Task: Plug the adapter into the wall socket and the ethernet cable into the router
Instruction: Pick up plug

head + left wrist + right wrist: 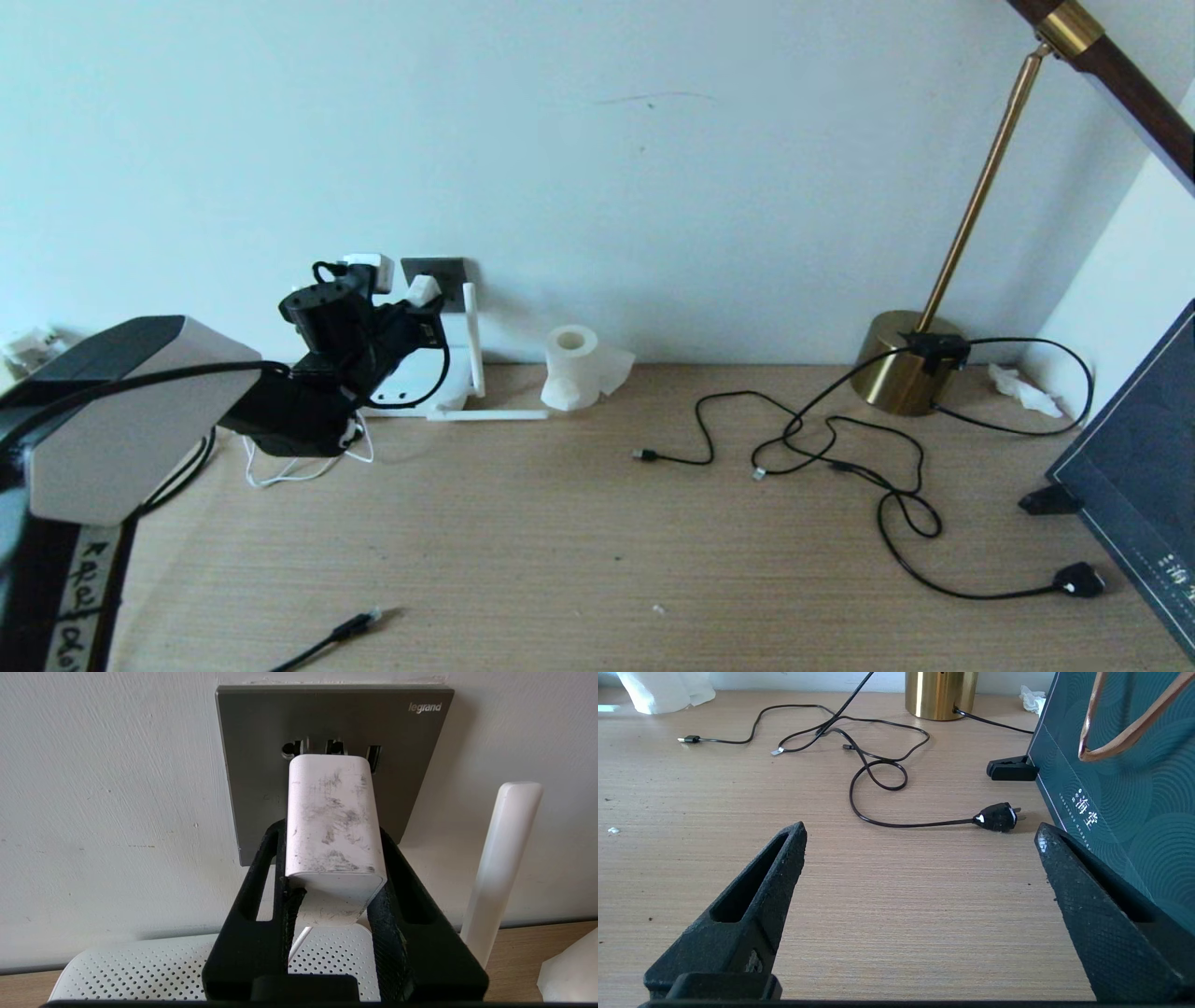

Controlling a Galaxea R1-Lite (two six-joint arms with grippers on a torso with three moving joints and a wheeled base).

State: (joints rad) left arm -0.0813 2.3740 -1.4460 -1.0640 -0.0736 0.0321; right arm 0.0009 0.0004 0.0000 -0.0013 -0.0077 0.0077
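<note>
My left gripper [331,833] is shut on the white adapter [334,826], with a finger pressed on each side. The adapter's front end is up against the dark grey wall socket [336,714], just below a row of pin holes; its prongs are hidden. In the head view the adapter [423,288] meets the socket [439,269] above the white router [425,373]. The adapter's thin white cord [299,940] hangs over the router [140,961]. The ethernet cable [359,623] lies at the table's near edge, untouched. My right gripper [920,829] hovers open over bare table, holding nothing.
One router antenna [473,336] stands upright and another [490,414] lies flat. A tissue roll [571,366] sits by the wall. Thin black cables [840,448] and a chunky black plug [1078,580] lie to the right, near a brass lamp base [910,362] and a dark box [1134,476].
</note>
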